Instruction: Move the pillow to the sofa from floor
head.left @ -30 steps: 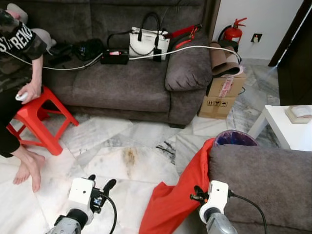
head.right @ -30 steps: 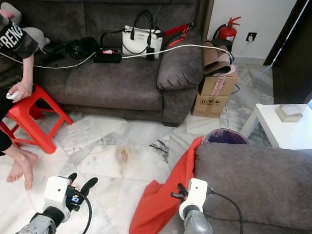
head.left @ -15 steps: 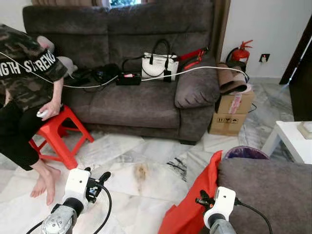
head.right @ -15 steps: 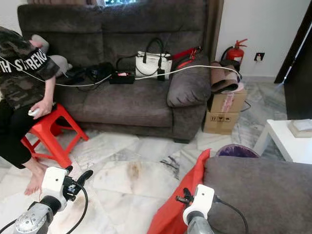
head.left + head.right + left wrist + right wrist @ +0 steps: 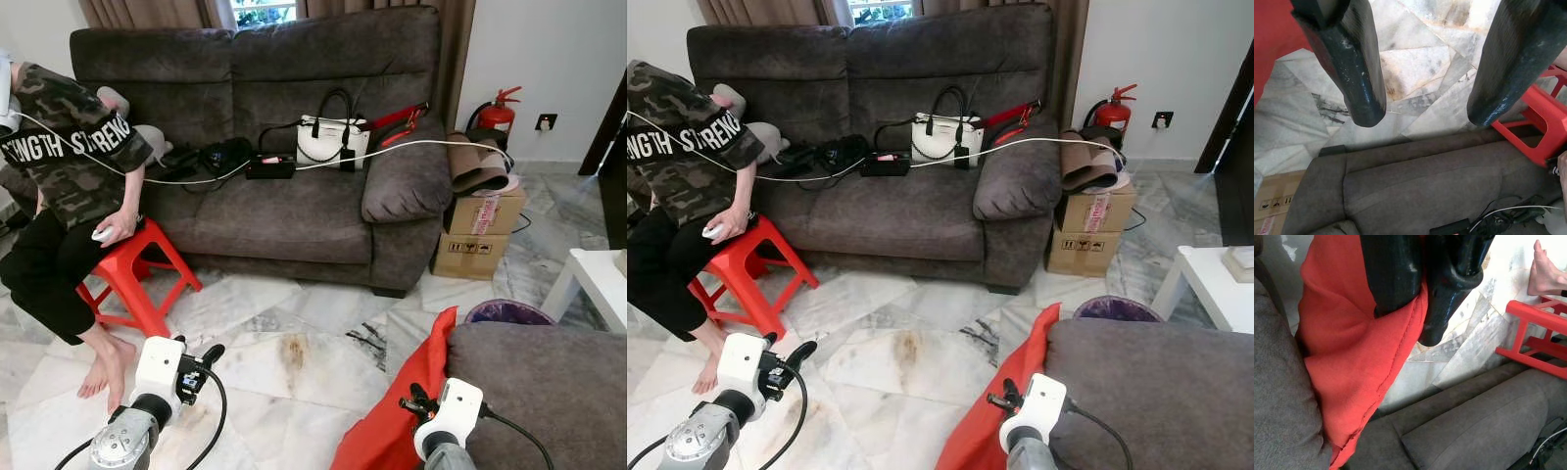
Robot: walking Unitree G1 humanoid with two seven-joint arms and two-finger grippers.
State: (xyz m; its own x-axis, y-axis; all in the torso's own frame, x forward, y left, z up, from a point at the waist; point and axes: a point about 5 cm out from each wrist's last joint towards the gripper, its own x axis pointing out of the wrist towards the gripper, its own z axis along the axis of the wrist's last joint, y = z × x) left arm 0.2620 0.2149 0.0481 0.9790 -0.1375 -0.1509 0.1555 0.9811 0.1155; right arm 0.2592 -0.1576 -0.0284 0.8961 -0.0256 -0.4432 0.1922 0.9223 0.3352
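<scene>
The red pillow (image 5: 402, 411) hangs limp against the near grey sofa's arm (image 5: 534, 382) at the lower right, its lower end towards the marble floor. My right gripper (image 5: 1418, 318) is shut on the red pillow's fabric edge (image 5: 1352, 357); the wrist shows at the bottom of the eye views (image 5: 1004, 401). My left gripper (image 5: 1422, 110) is open above the bare floor, with nothing between its fingers (image 5: 211, 354). The long dark grey sofa (image 5: 294, 206) stands across the room.
A person (image 5: 69, 166) sits on a red stool (image 5: 132, 279) at the left, feet on the floor. On the far sofa lie a white handbag (image 5: 331, 142), cables and dark items. Cardboard boxes (image 5: 480, 230), a fire extinguisher (image 5: 500, 113), a purple bin (image 5: 507, 313) and a white table (image 5: 593, 284) stand right.
The camera has tilted up and drawn back, so the far sofa and person show more fully. My right gripper stays shut on the red pillow, and the left gripper stays open.
</scene>
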